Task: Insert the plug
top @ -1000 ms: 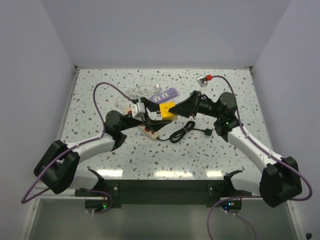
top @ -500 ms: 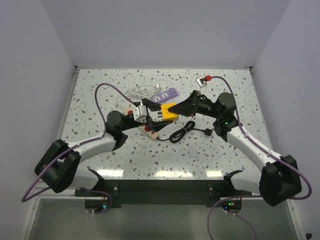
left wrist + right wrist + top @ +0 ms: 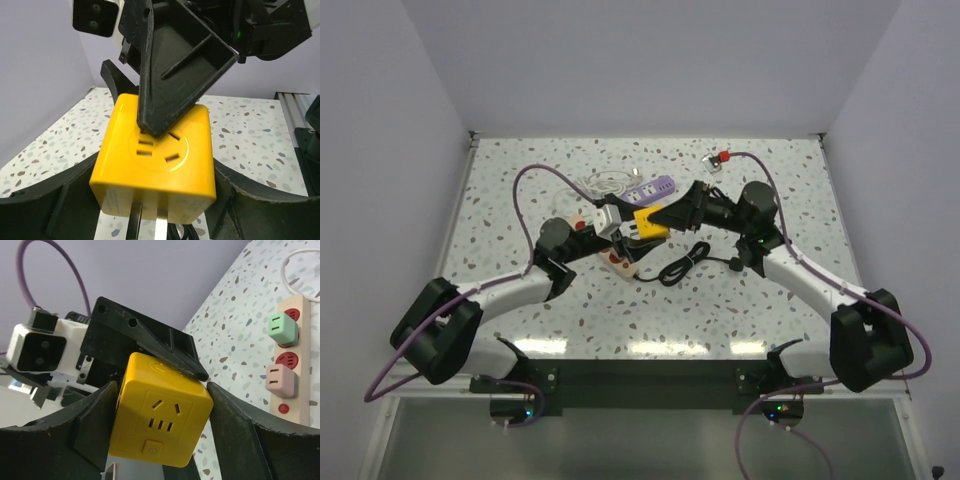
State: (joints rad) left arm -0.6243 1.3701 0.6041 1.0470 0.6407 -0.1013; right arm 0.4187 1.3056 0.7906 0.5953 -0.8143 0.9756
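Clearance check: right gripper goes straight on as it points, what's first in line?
Left gripper. Right gripper is shut on the yellow adapter cube, and the left's jaws grip that cube from the opposite side, dead ahead; remaining gap unclear.

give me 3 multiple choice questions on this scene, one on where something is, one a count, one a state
1. Where is the yellow cube socket adapter?
A lying loose on the tabletop
B held up by the left gripper and right gripper
C plugged into a wall outlet

2. How many small cube adapters sit in the beige power strip?
A one
B two
C four

3. The yellow cube's metal prongs are:
A bare, in no socket
B seated in a strip
C snapped off

Answers:
1. B, both pairs of fingers flank it.
2. B, one green cube and one pink cube.
3. A, they stick out free below it.
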